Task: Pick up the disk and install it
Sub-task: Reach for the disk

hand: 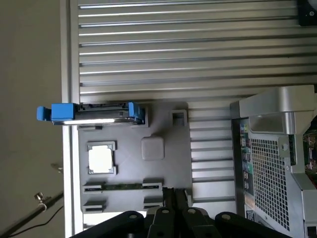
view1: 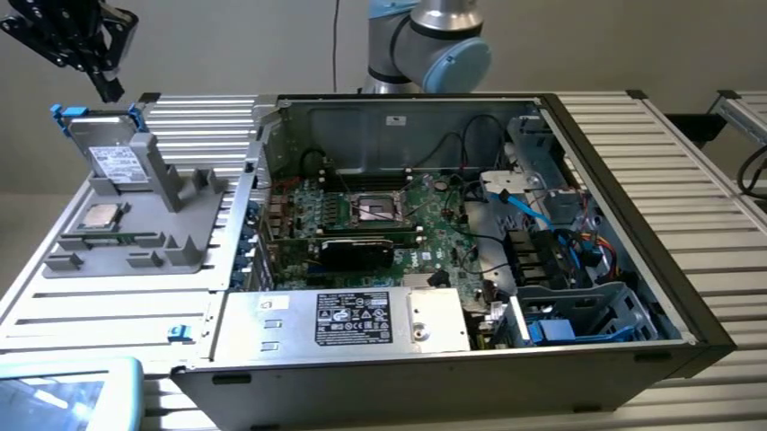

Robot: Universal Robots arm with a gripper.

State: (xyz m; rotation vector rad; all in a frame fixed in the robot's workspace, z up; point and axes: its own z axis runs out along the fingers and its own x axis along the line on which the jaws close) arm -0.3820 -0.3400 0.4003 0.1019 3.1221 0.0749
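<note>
The disk (view1: 111,151) stands on edge in a grey holder (view1: 150,235) at the exterior view's left, its white label facing forward and blue carrier tabs at its top corners. From the wrist view I look down on the disk's (hand: 101,113) thin edge between the blue carrier ends, at the rim of the holder (hand: 163,124). My gripper (view1: 110,90) hangs above and in front of the disk, to its right, clear of it. Its black fingers (hand: 169,198) are pressed together, so the gripper (hand: 174,192) is shut and holds nothing.
An open computer case (view1: 623,224) fills the middle, with motherboard (view1: 372,215), cables, a blue drive bay (view1: 576,314) and a silver box with a black label (view1: 348,319). The holder also carries a square CPU chip (view1: 100,215) and a memory stick (hand: 121,187). A slatted metal table (view1: 671,153) lies underneath.
</note>
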